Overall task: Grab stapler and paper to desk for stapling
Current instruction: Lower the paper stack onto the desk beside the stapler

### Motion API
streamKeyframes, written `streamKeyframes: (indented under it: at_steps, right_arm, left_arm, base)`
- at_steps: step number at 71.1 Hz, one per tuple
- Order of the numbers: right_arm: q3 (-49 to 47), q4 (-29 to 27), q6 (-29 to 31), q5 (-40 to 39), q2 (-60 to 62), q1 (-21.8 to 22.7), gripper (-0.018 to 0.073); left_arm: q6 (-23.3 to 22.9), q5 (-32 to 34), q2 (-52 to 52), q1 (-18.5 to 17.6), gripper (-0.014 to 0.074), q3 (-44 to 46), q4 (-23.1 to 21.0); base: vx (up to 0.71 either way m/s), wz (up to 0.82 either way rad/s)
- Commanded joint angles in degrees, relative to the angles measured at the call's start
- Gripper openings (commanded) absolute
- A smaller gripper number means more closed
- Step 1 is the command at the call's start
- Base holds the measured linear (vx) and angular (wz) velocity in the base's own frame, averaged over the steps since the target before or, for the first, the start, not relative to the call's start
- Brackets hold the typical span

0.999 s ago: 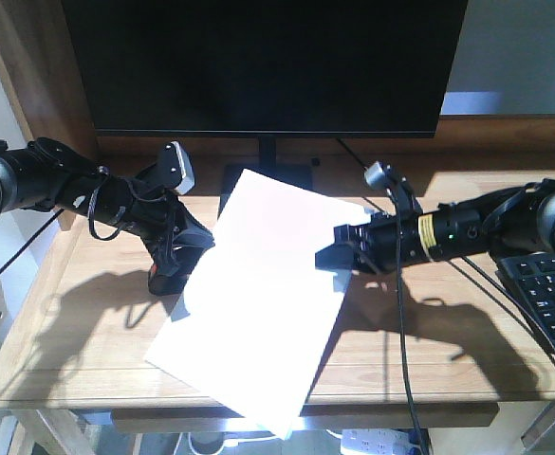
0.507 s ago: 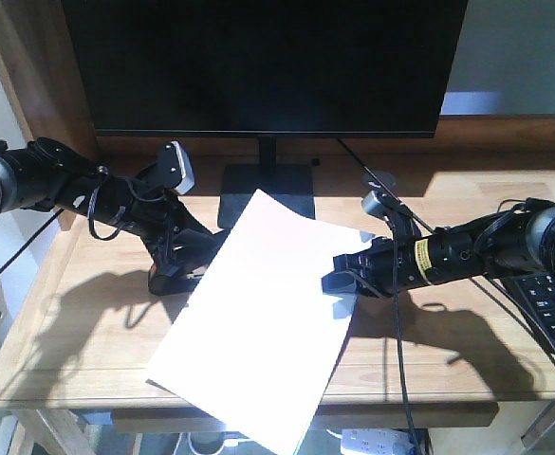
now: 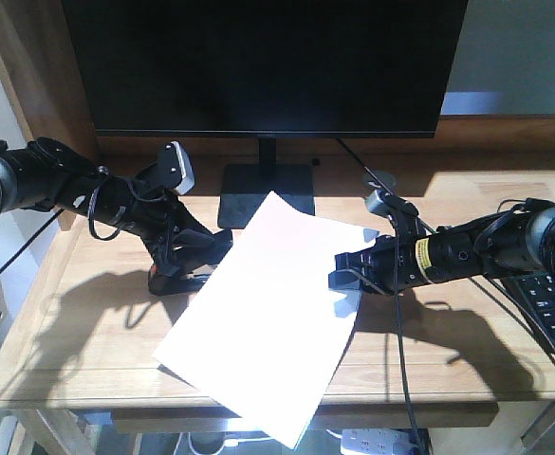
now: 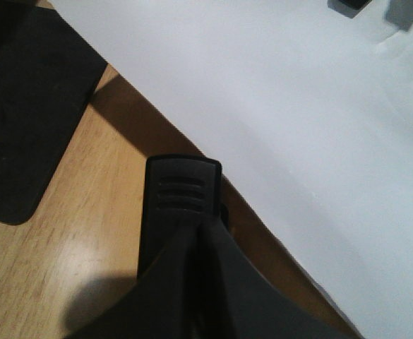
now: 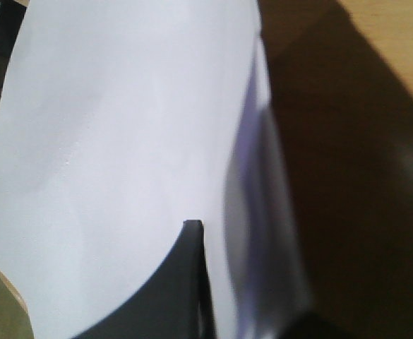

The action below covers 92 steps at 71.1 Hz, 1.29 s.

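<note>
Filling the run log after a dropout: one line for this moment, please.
left gripper: shut on stapler, beside paper | right gripper: shut on paper edge | paper: overhanging desk front

Both arms stretched inward and low, each gripper closed on its load.

The left arm [image 3: 64, 185] comes in from the left side with its wrist bent downward. The left gripper [image 3: 190, 258] points down and toward the middle, pinched tight on the stapler [image 3: 166, 278]. The right arm [image 3: 476, 248] lies nearly level, reaching in from the right. The right gripper [image 3: 345, 282] faces left, clamped on the right edge of the paper [image 3: 268, 313]. In the right wrist view, one dark finger [image 5: 171, 289] lies across the sheet's top. The two grippers face each other, well apart.
</note>
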<state>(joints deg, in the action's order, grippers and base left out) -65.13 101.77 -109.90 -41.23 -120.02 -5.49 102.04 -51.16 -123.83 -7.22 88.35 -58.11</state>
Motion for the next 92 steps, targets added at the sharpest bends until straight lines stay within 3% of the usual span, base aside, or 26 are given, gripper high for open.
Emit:
streamKeyframes:
  at_steps: [1,55,92]
  right_arm:
    - [-1.01,1.27,0.96,-0.64,2.81,0.33,-0.0003]
    - [0.57,1.27,0.62,0.72,2.81,0.39,-0.0003]
    - [0.20,1.20,5.60,-0.87,2.81,-0.40,-0.0003]
  left_arm:
    - [-0.54,-0.76,3.28,-0.10,-0.0006,1.58,-2.84]
    - [-0.54,-0.76,3.28,-0.10,-0.0006,1.58,-2.84]
    - [-0.54,-0.76,3.28,-0.10,-0.0006,1.58,-2.84]
  base:
    - [0.00,0.00]
    - [0.00,0.00]
    - [0.00,0.00]
